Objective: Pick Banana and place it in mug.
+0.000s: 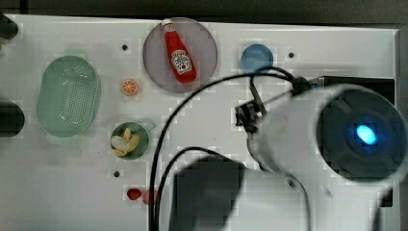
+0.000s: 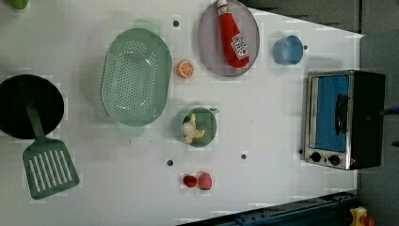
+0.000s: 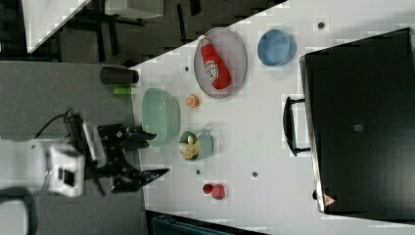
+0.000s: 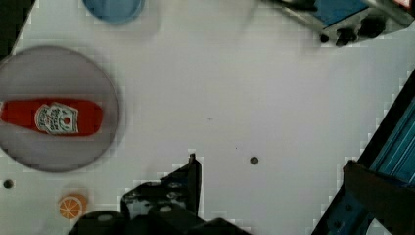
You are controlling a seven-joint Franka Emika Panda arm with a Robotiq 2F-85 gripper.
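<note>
While my fingers hang spread and empty high above the table in the right view, the banana already sits inside the mug, just beside the green basket.

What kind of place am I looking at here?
Probably a robot lab's pretend kitchen: a white table set with a toaster oven, a ketchup bottle on a plate, and toy fruit.
</note>
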